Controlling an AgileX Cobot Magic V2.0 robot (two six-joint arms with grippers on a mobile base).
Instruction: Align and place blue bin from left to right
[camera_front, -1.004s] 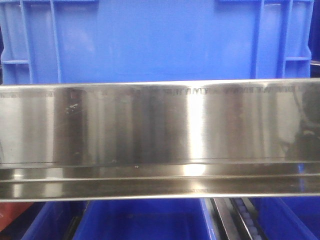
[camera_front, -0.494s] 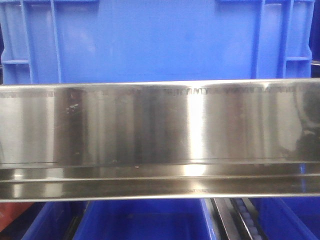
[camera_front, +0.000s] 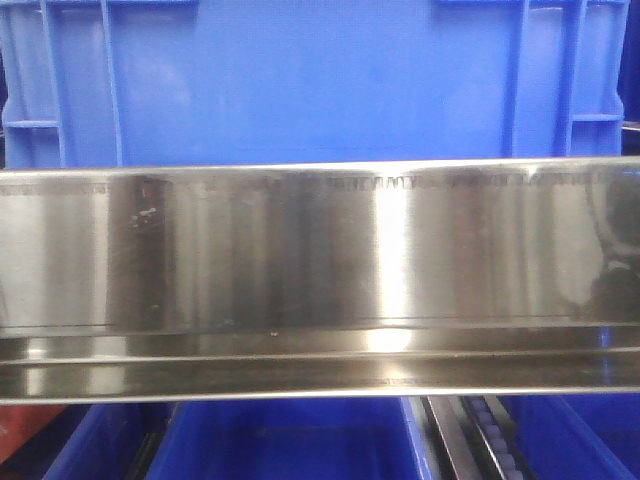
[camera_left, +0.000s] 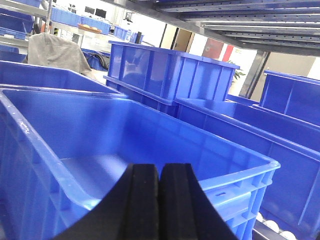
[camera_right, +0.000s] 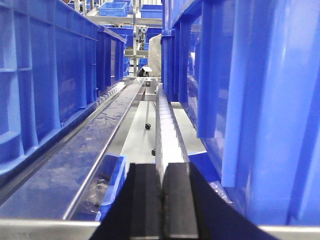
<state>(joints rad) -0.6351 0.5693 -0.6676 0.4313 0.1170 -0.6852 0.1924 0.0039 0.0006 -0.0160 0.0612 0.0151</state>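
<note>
Blue bin of smooth rigid plastic, ribbed near both corners, stood behind a brushed steel rail that hid its base; its top was cut off. Darker crates crowded the shelving. Between crates, a white roller track ran away from the camera. Left gripper and right gripper had black pads pressed together, holding nothing.
</note>
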